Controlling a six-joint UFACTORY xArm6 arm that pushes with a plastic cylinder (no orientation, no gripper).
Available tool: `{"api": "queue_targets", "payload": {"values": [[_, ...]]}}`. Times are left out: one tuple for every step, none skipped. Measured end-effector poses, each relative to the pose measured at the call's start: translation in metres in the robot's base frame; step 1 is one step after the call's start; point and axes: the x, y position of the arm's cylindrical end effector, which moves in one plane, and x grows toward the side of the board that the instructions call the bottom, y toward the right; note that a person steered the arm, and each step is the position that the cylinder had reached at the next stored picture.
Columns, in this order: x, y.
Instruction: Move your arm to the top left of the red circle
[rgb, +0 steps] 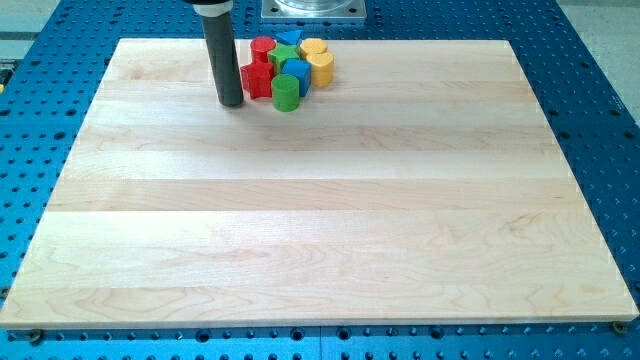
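The red circle (262, 47) is a red cylinder at the top left of a tight cluster of blocks near the board's top edge. My tip (230, 102) rests on the wooden board (300, 200), to the left of and below the red circle, close beside a red star-like block (256, 80). The cluster also holds a green cylinder (286, 92), a green block (278, 58), a blue block (297, 70), a blue triangle (290, 37), a yellow cylinder (321, 68) and a yellow block (314, 47).
The board lies on a blue perforated table (600, 120). A grey metal base plate (313, 9) sits just beyond the board's top edge, behind the cluster.
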Motion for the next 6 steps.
{"api": "queue_targets", "payload": {"values": [[-0.012, -0.023], [-0.011, -0.017], [-0.010, -0.017], [-0.042, -0.025], [-0.108, -0.012], [-0.129, 0.020]]}}
